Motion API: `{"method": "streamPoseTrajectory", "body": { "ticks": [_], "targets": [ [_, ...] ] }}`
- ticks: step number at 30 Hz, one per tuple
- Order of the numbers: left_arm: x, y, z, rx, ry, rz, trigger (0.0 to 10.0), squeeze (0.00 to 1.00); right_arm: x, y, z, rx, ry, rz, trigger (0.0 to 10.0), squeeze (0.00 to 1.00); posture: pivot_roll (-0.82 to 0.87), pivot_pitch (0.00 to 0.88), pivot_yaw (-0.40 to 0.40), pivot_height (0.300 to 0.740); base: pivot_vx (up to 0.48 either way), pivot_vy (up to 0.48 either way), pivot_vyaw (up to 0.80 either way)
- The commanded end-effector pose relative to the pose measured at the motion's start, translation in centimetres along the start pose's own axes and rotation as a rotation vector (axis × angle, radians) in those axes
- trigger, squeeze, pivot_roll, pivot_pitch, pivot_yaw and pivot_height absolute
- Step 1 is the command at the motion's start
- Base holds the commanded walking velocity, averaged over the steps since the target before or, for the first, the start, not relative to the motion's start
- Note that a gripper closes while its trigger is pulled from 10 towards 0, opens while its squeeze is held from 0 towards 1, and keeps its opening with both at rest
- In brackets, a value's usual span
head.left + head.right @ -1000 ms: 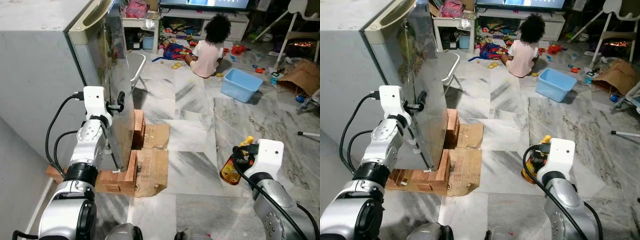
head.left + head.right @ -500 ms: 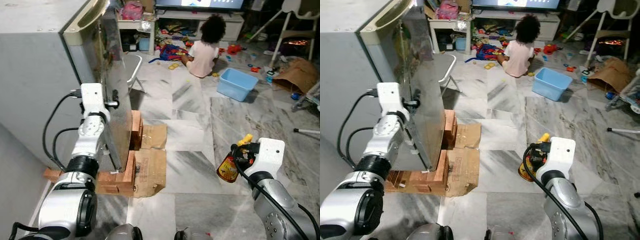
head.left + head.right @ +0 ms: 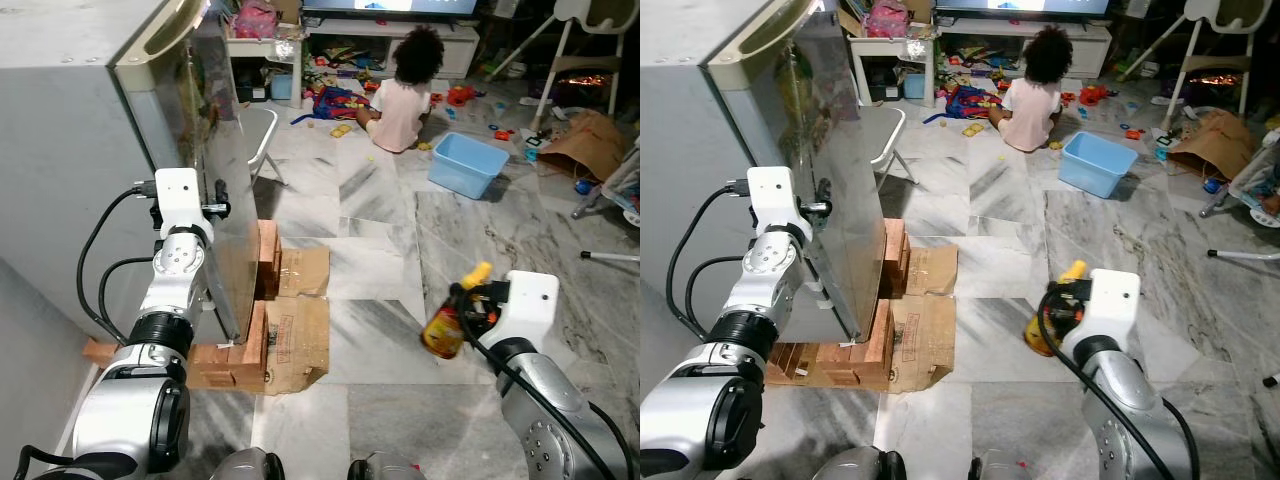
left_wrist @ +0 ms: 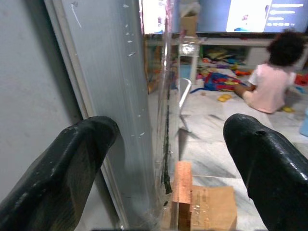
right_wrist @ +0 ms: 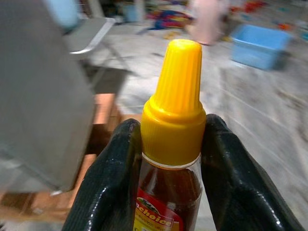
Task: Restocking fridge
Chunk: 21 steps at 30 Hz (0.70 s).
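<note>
Left gripper [image 4: 168, 159], fingers spread, straddles the fridge door [image 3: 222, 190] edge at frame left. Right gripper [image 5: 168, 159] pinches the sauce bottle [image 3: 444, 325] below its cap, lower right, long axis tilted, well apart from the fridge.
</note>
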<state>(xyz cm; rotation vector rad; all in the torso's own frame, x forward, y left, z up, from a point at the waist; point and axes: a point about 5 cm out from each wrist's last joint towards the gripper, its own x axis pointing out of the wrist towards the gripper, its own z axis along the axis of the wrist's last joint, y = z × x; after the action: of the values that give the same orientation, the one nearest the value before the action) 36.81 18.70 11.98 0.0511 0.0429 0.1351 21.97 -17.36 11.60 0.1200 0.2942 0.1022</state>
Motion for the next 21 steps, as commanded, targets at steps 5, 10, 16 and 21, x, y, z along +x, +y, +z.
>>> {"method": "streamPoseTrajectory", "body": {
  "ticks": [5, 10, 16, 21],
  "targets": [
    [-1.3, 1.0, -0.4, 0.118, -0.060, -0.213, 10.0, 0.00, -0.2, 1.3, 1.4, -0.082, -0.082, 0.089, 10.0, 0.00, -0.08, 0.000, -0.008, 0.740, 0.000, 0.000, 0.00],
    [-1.7, 2.4, -1.6, 0.115, -0.016, -0.155, 10.0, 0.00, 0.0, 1.1, 1.4, -0.081, -0.079, 0.092, 10.0, 0.00, -0.07, 0.000, -0.016, 0.740, 0.000, 0.000, 0.00],
    [-1.0, 1.9, -0.7, 0.105, -0.031, -0.171, 10.0, 0.00, 0.1, 1.2, 1.7, -0.071, -0.089, 0.096, 10.0, 0.00, -0.08, 0.000, -0.018, 0.740, 0.000, 0.000, 0.00],
    [-0.5, 1.1, 0.1, 0.084, -0.050, -0.211, 10.0, 0.00, -0.3, 1.6, 1.8, -0.038, -0.096, 0.120, 10.0, 0.00, -0.08, 0.000, -0.013, 0.740, 0.000, 0.000, 0.00]
  ]
}}
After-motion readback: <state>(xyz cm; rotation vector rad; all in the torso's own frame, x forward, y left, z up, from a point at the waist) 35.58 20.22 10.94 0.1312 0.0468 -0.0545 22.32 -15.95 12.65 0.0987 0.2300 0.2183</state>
